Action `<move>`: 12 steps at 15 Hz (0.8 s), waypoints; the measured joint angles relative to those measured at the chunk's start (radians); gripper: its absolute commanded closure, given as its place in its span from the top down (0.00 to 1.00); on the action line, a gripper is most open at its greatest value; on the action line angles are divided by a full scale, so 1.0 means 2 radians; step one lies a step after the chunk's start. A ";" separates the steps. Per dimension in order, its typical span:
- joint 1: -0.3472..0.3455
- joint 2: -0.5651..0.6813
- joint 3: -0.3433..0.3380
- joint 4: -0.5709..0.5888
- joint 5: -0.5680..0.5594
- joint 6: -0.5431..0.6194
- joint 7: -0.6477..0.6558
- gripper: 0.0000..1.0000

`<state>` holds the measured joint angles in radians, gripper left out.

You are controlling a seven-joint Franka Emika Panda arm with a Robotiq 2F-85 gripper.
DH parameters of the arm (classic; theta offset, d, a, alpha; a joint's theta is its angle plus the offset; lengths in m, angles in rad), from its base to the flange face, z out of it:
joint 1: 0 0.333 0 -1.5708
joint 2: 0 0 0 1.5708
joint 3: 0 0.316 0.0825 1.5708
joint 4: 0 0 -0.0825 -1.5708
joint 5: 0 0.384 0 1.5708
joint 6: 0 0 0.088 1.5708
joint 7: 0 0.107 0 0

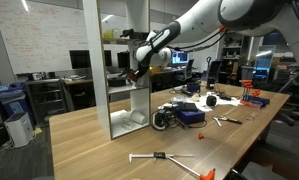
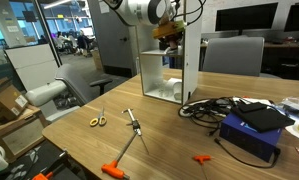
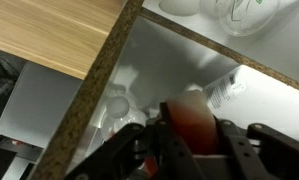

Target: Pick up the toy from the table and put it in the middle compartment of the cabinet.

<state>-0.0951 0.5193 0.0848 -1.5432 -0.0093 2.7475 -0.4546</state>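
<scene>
While you had the end effector (image 1: 137, 72) raised at the cabinet (image 1: 129, 118), its fingers were drawn in narrow around the toy (image 3: 194, 128), which showed in the wrist view as a red lump pinched between the two dark fingers. The toy hung clear of the table (image 1: 99, 150), level with the middle compartment (image 1: 119, 62) and just above the shelf board that roofs the tall lowest opening. You could not tell from these views whether it was inside the opening or only at its mouth. The cabinet's white upright stood close beside the end effector in both exterior views, and in the wrist view a wood-grained board with a speckled edge cut diagonally across, near the fingers. Down on the table, a blue box (image 2: 251, 135) sat beside a tangle of black cables (image 2: 211, 106) near the foot of the cabinet. Farther out lay yellow-handled scissors (image 2: 97, 121), a long thin tool (image 2: 135, 128), an orange-handled tool (image 2: 113, 169) and a small orange piece (image 2: 202, 158), all well apart from the arm. Red-orange items (image 1: 254, 97) sat at the table's far end.
</scene>
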 measured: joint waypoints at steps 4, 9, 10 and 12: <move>0.002 0.012 0.000 0.024 -0.004 -0.037 0.012 0.92; 0.006 0.017 -0.002 0.042 -0.005 -0.073 0.030 1.00; 0.007 0.017 -0.003 0.043 -0.005 -0.075 0.033 1.00; 0.008 0.017 -0.004 0.046 -0.005 -0.078 0.038 1.00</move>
<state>-0.0790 0.5533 0.0773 -1.4511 -0.0190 2.5924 -0.3784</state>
